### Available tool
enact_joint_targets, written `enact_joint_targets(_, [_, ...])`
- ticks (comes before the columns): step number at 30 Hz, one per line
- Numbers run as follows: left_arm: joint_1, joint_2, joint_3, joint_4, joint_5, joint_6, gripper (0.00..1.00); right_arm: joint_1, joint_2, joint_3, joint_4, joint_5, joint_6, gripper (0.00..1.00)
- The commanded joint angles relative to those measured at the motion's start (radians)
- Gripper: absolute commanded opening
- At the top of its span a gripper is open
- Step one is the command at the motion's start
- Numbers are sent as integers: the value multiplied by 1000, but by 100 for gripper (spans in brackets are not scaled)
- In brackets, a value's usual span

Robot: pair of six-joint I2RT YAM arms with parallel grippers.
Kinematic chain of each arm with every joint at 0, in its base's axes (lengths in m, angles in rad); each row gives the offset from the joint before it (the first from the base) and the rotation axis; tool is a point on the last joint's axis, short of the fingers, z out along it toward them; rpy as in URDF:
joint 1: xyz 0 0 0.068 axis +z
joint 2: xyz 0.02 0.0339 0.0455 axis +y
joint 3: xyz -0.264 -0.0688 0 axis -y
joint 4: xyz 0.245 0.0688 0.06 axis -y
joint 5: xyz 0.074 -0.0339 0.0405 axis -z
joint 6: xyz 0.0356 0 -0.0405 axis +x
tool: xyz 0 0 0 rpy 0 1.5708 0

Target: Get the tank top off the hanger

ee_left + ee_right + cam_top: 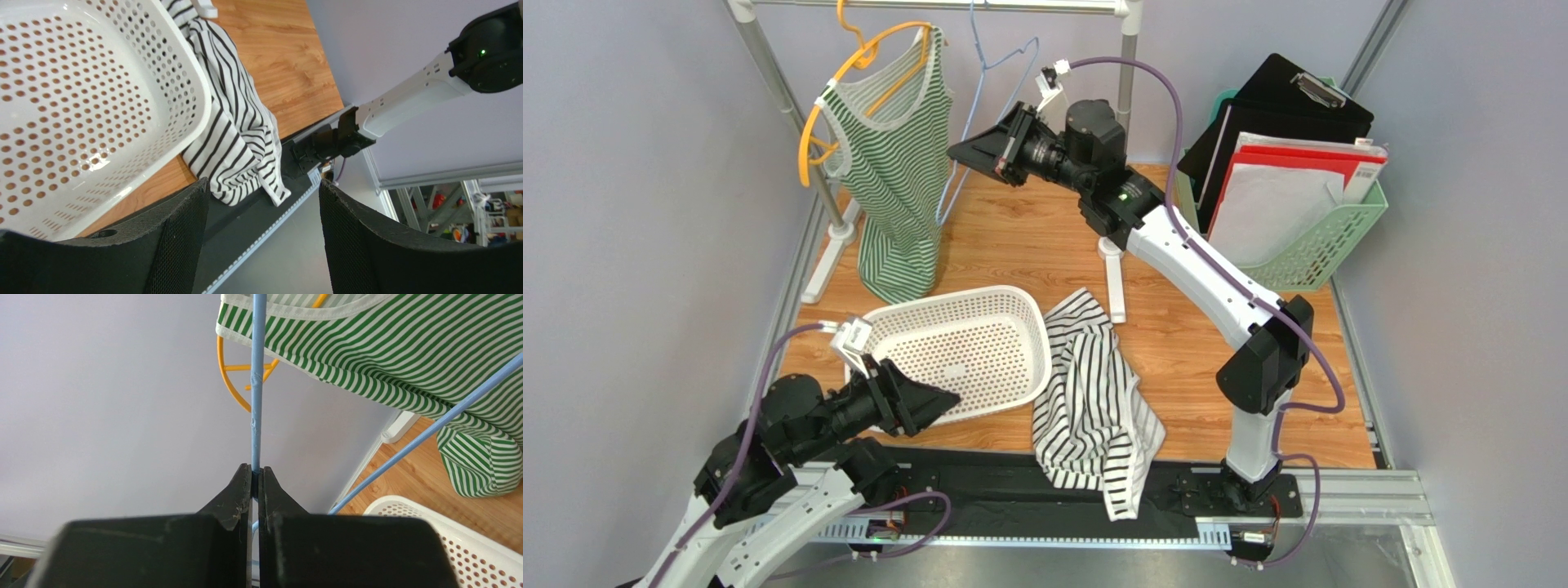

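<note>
A green-and-white striped tank top (pixel 897 184) hangs on an orange hanger (pixel 815 129) at the rack's left end; it also shows in the right wrist view (pixel 393 349). Beside it hangs a bare blue wire hanger (pixel 258 386), and my right gripper (pixel 255 473) is shut on its thin wire, high by the rack (pixel 962 150). A black-and-white striped garment (pixel 1093 392) lies crumpled on the table, right of the white basket. My left gripper (pixel 264 190) stands open and empty, well above the table by the basket's near side (pixel 946 398).
A white perforated basket (pixel 1014 306) sits mid-table, with nothing in it. A green mesh bin (pixel 1320 245) with folders and a clipboard stands at the back right. The rack's rail (pixel 928 6) and posts run across the back. A black base strip (pixel 1014 490) borders the near edge.
</note>
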Motion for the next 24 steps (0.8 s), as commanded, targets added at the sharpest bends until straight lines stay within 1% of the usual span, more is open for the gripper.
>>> enact_joint_targets(1, [3,-34,-59,55,96,-48,71,-4,34,91,66,55,61,0])
enact_joint_targets(5, [3,-80,-98,52,99,-65,71,-5,61,128,64,66,84,0])
enact_joint_targets(12, [3,-108,-130,44,110,-83,71,-5,108,236,29,86,102,0])
enact_joint_targets(15, [3,-119,-134,40,107,-89,71,-5,105,225,29,106,119,0])
enact_joint_targets(19, [1,-128,-133,28,105,-94,71,-7,96,184,66,141,174,0])
enact_joint_targets(24, [3,-140,-122,-8,97,-99,71,-4,110,179,66,157,254,0])
